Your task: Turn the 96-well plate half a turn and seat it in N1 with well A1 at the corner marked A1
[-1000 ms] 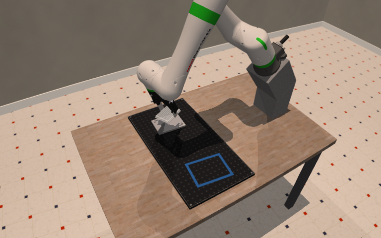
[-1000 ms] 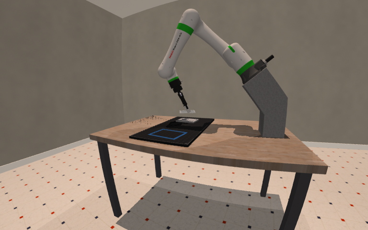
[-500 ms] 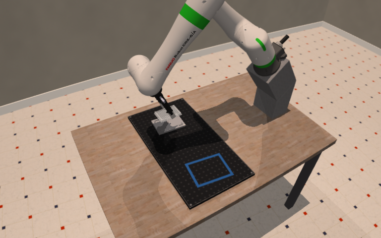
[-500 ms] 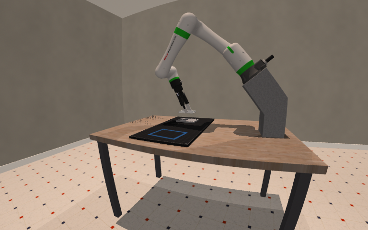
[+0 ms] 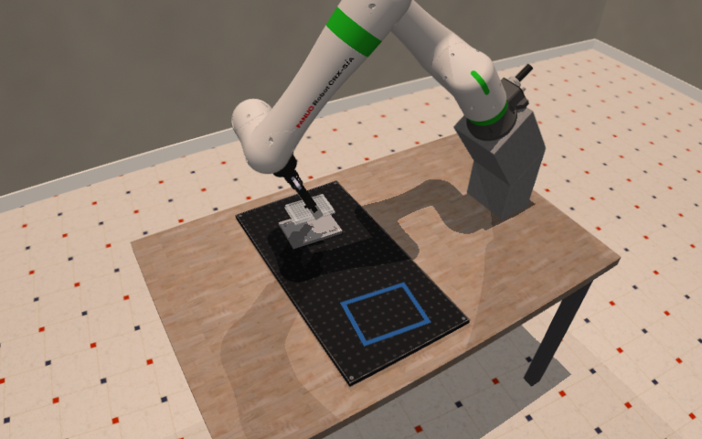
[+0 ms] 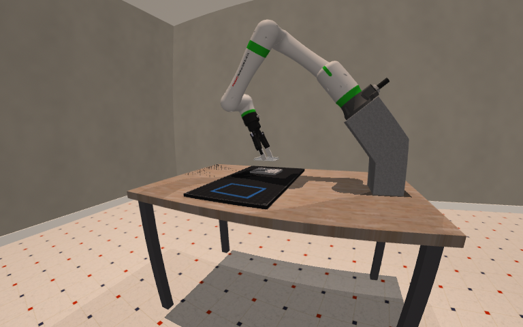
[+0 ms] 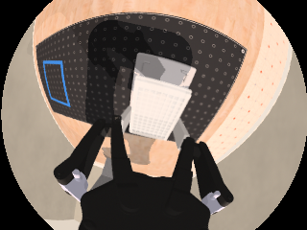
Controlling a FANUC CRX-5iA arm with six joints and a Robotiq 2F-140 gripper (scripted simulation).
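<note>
The white 96-well plate [image 5: 306, 209] hangs in the air above the grey plate nest N1 [image 5: 310, 231], which stands at the far end of the black deck. My gripper [image 5: 312, 208] is shut on the plate across its width. In the side view the plate [image 6: 267, 158] is clear of the nest [image 6: 265, 170], a short way above it. In the wrist view the plate [image 7: 157, 106] lies between my fingers, with the nest [image 7: 168, 72] beyond it. I cannot make out the cut corner.
The blue taped outline B1 [image 5: 385, 312] lies on the near part of the black perforated deck [image 5: 352, 279]. The grey robot pedestal [image 5: 502, 165] stands at the table's far right corner. The arm casts a broad shadow over the deck.
</note>
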